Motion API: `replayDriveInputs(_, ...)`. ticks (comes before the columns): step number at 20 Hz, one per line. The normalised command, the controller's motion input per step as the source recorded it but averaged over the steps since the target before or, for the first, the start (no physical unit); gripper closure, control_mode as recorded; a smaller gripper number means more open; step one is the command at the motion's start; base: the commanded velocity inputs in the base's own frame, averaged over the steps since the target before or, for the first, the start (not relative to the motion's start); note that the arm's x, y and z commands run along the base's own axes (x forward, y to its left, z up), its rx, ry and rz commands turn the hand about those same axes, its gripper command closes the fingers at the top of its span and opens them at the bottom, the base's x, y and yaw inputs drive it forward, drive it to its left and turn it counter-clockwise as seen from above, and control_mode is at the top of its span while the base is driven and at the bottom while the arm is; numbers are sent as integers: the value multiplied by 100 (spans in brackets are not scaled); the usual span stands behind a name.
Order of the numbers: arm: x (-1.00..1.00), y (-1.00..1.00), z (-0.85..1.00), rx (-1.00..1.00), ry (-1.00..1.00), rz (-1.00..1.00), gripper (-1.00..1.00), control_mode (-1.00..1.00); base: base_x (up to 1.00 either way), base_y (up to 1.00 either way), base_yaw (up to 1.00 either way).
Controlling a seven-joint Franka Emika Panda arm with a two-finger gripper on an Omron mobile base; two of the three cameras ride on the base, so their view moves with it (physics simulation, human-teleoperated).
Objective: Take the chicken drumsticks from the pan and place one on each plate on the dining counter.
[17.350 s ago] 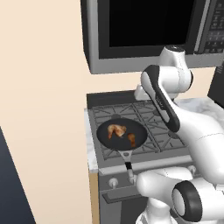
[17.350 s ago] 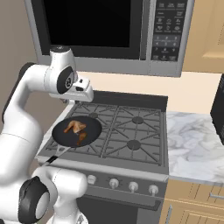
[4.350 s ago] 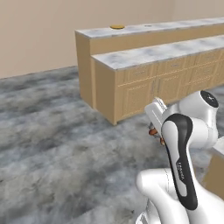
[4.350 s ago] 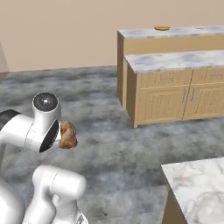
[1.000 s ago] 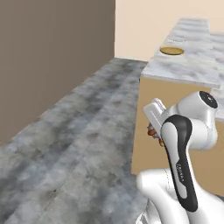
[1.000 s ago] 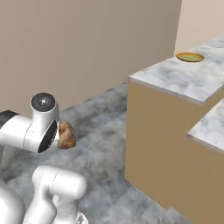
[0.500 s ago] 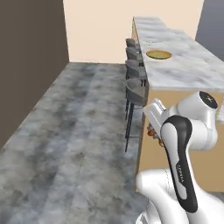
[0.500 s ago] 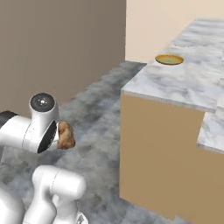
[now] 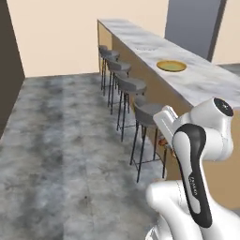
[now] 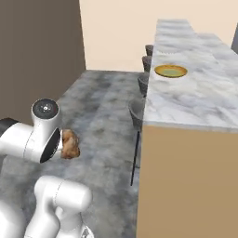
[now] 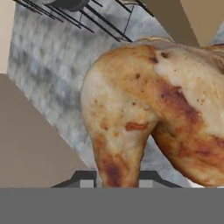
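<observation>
Chicken drumstick [image 11: 148, 113], one piece, glossy orange-brown with dark scorch marks, pinched in the gripper [image 10: 65, 144] and carried in the air above the grey mottled floor [image 9: 61, 154]; in the hand view it spreads from the centre out to 3 o'clock, with the dark finger tips [image 11: 87, 177] pressed together on it at 6 o'clock. Right base view, left to right: white arm at 8 o'clock with the drumstick [image 10: 70, 143] just at its right side, then bare floor, then the dining counter [image 10: 195, 107] from 1 to 5 o'clock, marble top over a plain tan front. Mustard-yellow plate [image 10: 171, 71], pale greenish centre, lying flat on that top at about 1 o'clock, well apart from the held piece. Left base view, left to right: dark wall [image 9: 9, 70] at 9 o'clock, floor, a row of grey bar stools [image 9: 131, 86] along the counter front near the centre, the same plate [image 9: 171, 65] at 2 o'clock, the arm at 4 o'clock with a sliver of drumstick [image 9: 163, 142] showing beside it
</observation>
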Motion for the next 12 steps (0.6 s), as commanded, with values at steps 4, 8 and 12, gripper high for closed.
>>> replayDriveInputs(4, 0, 0, 0, 0, 0, 0, 100, 100, 100, 99, -49)
replayDriveInputs(8, 0, 0, 0, 0, 0, 0, 100, 100, 100, 93, -48)
replayDriveInputs(12, 0, 0, 0, 0, 0, 0, 100, 100, 100, 87, -48)
